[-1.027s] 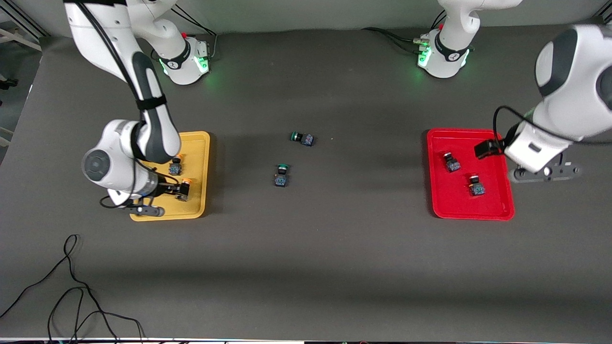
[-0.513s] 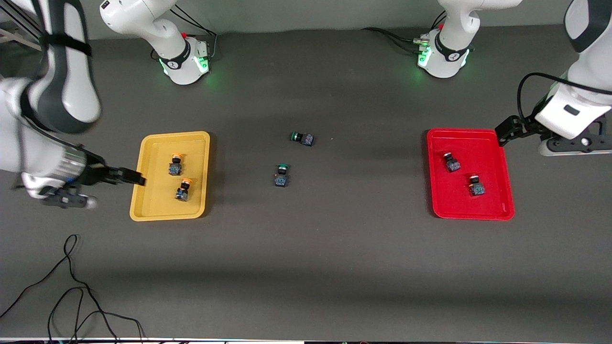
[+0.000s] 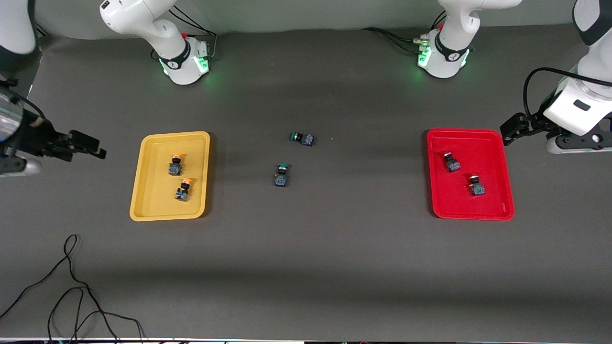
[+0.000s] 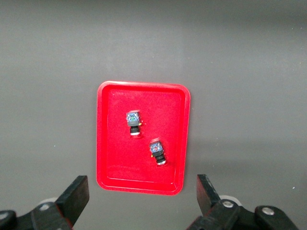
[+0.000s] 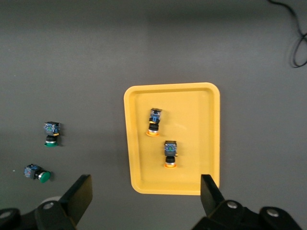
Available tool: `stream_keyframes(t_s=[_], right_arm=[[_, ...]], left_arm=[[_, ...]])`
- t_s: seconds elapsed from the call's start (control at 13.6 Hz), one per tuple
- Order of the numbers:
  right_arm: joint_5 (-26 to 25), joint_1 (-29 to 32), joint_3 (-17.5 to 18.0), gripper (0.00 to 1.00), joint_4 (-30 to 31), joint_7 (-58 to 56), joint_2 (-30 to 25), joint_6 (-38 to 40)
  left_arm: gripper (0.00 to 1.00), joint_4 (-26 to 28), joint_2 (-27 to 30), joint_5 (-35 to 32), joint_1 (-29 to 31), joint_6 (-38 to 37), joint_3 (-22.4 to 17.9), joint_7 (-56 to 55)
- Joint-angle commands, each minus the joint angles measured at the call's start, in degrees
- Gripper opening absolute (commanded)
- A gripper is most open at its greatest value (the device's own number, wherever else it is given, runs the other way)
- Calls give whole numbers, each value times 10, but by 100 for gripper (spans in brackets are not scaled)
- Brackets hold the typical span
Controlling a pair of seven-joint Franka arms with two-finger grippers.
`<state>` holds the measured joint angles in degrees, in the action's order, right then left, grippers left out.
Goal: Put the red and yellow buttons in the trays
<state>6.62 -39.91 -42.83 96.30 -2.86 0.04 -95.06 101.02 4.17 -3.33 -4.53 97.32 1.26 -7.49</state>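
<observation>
The yellow tray (image 3: 148,205) lies toward the right arm's end and holds two orange-yellow buttons (image 3: 175,165) (image 3: 183,189). It shows in the right wrist view (image 5: 211,124) with both buttons (image 5: 154,121) (image 5: 170,154). The red tray (image 3: 497,200) lies toward the left arm's end and holds two red buttons (image 3: 451,162) (image 3: 476,186), also seen in the left wrist view (image 4: 105,143) (image 4: 134,123) (image 4: 157,152). My right gripper (image 3: 88,144) is open and empty, raised beside the yellow tray. My left gripper (image 3: 510,128) is open and empty, raised beside the red tray.
Two green-capped switches (image 3: 302,138) (image 3: 281,175) lie on the dark table between the trays, also in the right wrist view (image 5: 51,133) (image 5: 37,173). A black cable (image 3: 71,286) loops on the table nearer the front camera than the yellow tray.
My right gripper has let go of a button in the yellow tray, risen and drawn away off the tray. My left gripper has lifted away from the red tray.
</observation>
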Motion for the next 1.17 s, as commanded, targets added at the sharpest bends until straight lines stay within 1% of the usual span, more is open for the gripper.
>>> stream_keyframes(t_s=[0.0,0.07,0.15,0.29,0.37,0.51,0.66,0.73,1.1], right_arm=[[-43,73,99,100,18,-3,-35,5],[-56,113,145,100,20,-1,-42,5],[-57,152,182,100,21,-1,-43,5],[-58,212,247,100,21,-2,-46,5],[-60,235,277,100,22,-1,-50,5],[-81,270,322,100,22,-1,-50,0],[-81,319,374,100,20,-1,-47,3],[-81,336,391,100,20,0,-45,4],[-73,338,391,100,19,26,-40,5]], left_arm=[[100,-28,-12,-2,1,-35,0,10],[100,-28,-12,-2,1,-35,0,11],[100,-28,-13,-2,1,-35,0,11],[100,-28,-13,-2,1,-35,0,11],[100,-28,-14,-2,1,-35,0,11],[100,-28,-13,-2,1,-36,0,11],[100,-28,-14,-2,1,-36,0,11],[100,-28,-14,-2,1,-36,0,11],[100,-28,-14,-2,1,-37,0,10]])
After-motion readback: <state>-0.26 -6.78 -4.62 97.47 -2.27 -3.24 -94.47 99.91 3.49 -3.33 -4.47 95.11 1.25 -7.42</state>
